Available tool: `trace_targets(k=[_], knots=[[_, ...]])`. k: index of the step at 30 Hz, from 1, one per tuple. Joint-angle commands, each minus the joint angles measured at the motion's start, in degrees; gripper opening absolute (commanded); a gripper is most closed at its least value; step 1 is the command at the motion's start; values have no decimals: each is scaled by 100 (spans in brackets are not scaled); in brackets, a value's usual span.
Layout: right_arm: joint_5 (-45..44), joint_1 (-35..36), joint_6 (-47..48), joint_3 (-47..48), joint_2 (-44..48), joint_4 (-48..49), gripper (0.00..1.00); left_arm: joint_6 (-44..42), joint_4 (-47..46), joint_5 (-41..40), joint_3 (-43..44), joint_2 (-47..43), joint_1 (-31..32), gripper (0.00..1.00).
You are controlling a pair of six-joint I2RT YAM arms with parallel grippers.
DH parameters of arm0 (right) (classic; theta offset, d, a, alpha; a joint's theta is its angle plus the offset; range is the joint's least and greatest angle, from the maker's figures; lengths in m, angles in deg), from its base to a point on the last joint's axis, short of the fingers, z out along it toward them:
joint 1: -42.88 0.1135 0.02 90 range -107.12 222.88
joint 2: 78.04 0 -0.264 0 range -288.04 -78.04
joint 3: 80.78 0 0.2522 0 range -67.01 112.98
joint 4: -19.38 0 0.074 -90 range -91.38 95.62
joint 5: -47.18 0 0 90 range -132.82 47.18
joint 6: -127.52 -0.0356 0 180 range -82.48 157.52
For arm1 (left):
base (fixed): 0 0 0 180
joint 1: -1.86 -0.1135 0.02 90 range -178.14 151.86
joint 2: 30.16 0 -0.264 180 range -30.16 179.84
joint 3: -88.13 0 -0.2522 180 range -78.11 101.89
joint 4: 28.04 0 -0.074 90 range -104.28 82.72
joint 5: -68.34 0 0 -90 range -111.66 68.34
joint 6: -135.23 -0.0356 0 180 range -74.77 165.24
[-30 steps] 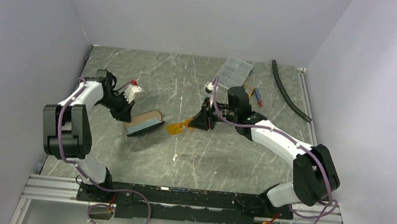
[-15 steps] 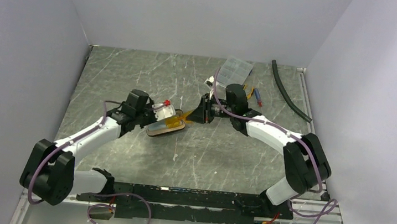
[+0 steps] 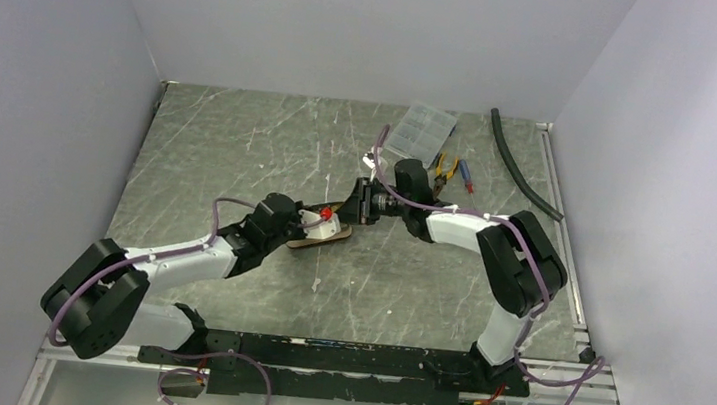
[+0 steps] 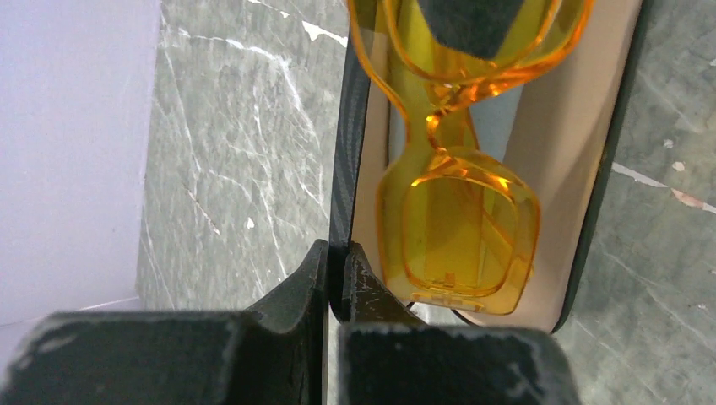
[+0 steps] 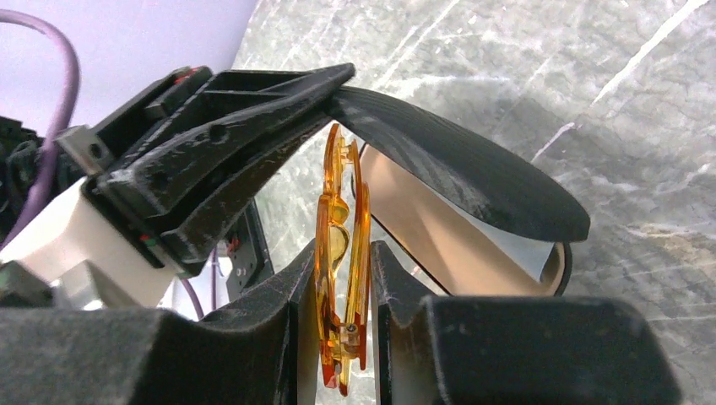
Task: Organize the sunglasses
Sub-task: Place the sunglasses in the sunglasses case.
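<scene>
Gripping: right pincer (image 5: 342, 253) clamped on glossy amber sunglasses (image 4: 456, 219) | left pincer (image 4: 335, 253) clamped on oblong tan-lined case (image 4: 578, 126) rim

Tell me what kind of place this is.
Likely a robot test cell: plain pale walls box in a marble-patterned tabletop, with pliers, a clear parts box and a black hose.

High overview, close wrist views — shared sunglasses (image 4: 456, 219)
</scene>
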Motion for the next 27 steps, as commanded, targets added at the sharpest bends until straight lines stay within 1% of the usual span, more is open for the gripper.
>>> trace_targets(k=[1,6,10,13,18,22,27], knots=[[80,-10,-163,221,-262,457,9,-43,-1063,-421,-115,43,173,3],[137,-24,-128,331,-568,359,9,-35,-1146,-476,-122,128,321,3],[268,-75,-344,377,-781,621,10,-42,-1136,-452,-165,135,412,3],[268,-73,-342,452,-896,506,11,-29,-1111,-549,-135,194,444,3],[241,-81,-356,366,-965,371,20,-11,-1106,-676,-99,247,487,3],[61,-86,-291,319,-962,177,34,11,-1089,-734,-81,295,537,3],[-103,-85,-130,466,-1011,-249,47,42,-1104,-757,-110,306,593,3]])
